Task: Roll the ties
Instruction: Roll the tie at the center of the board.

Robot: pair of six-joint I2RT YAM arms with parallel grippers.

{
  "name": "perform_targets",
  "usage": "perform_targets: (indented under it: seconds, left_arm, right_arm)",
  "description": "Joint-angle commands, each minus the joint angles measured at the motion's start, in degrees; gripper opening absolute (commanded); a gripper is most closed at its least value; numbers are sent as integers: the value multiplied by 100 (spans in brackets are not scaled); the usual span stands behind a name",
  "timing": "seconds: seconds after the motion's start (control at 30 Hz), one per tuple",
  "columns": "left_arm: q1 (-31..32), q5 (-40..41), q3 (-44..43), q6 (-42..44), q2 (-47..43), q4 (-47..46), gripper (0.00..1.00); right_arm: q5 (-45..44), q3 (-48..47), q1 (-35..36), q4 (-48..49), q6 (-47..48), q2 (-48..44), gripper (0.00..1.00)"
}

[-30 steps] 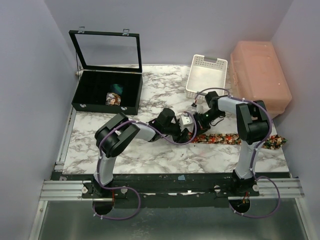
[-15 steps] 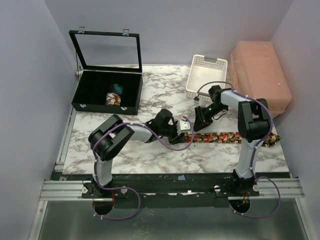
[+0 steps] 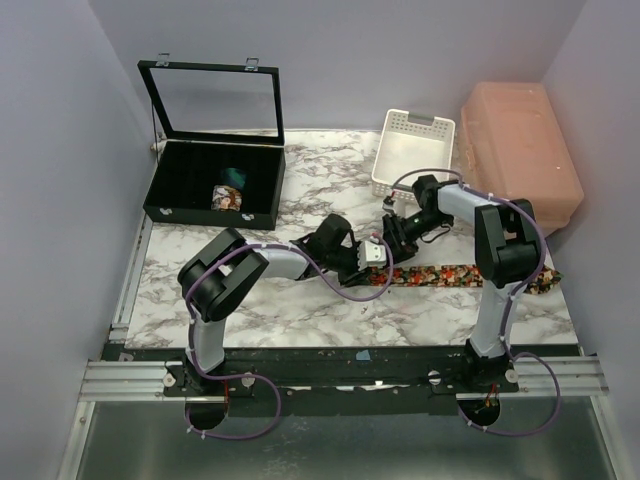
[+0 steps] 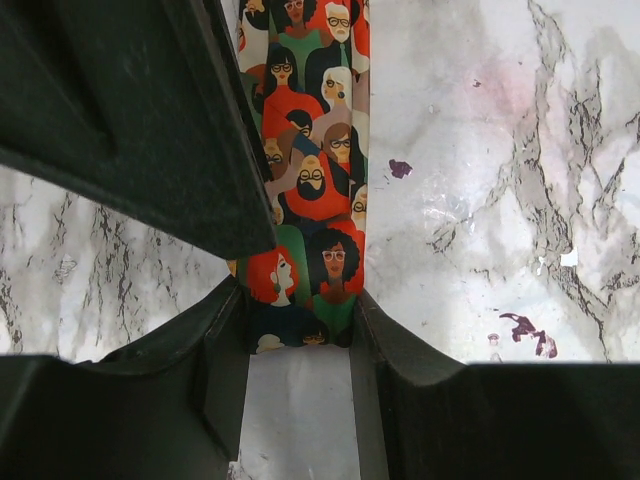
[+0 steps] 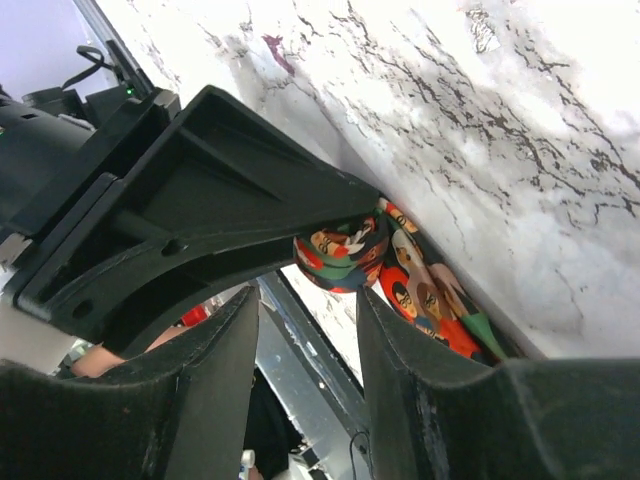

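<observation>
A tie, dark with a red, orange and green print of faces, lies flat along the right half of the marble table. Its left end is curled into a small roll. My left gripper is at that end. In the left wrist view the tie runs down between the jaws, which press on both its edges. My right gripper hovers just behind the roll, open and holding nothing. Two rolled ties, one printed and one teal, sit in the black case.
An open black case with a glass lid stands at the back left. A white slotted basket and a pink lidded box stand at the back right. The two grippers are very close together.
The right gripper has risen a little away from the left gripper at the tie's left end. The tie has shifted slightly. Both grippers stay at that end.
</observation>
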State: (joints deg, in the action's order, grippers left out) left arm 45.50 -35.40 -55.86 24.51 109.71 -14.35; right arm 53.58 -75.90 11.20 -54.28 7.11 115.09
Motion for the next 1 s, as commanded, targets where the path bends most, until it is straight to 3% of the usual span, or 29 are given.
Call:
perform_targets:
  seconds: [0.0, 0.2, 0.4, 0.5, 0.73, 0.83, 0.97]
  left_arm:
    - [20, 339, 22, 337, 297, 736, 20]
    - [14, 394, 22, 323, 332, 758, 21]
    - [14, 457, 5, 326, 373, 861, 22]
    - [8, 526, 13, 313, 367, 860, 25]
    - [-164, 457, -116, -128, 479, 877, 44]
    - [-352, 125, 85, -312, 291, 534, 60]
    - [-631, -429, 648, -586, -160, -389, 75]
  right_arm:
    - [151, 164, 101, 360, -171, 241, 47]
    - [-102, 315, 311, 703, -281, 420, 46]
    - [-145, 99, 308, 546, -193, 296, 1]
    - [-295, 75, 312, 171, -50, 128, 1]
    - [-840, 631, 304, 481, -251, 336, 1]
    - [-1387, 656, 257, 754, -108, 524, 1]
    - [-1758, 592, 55, 878, 137, 720, 1]
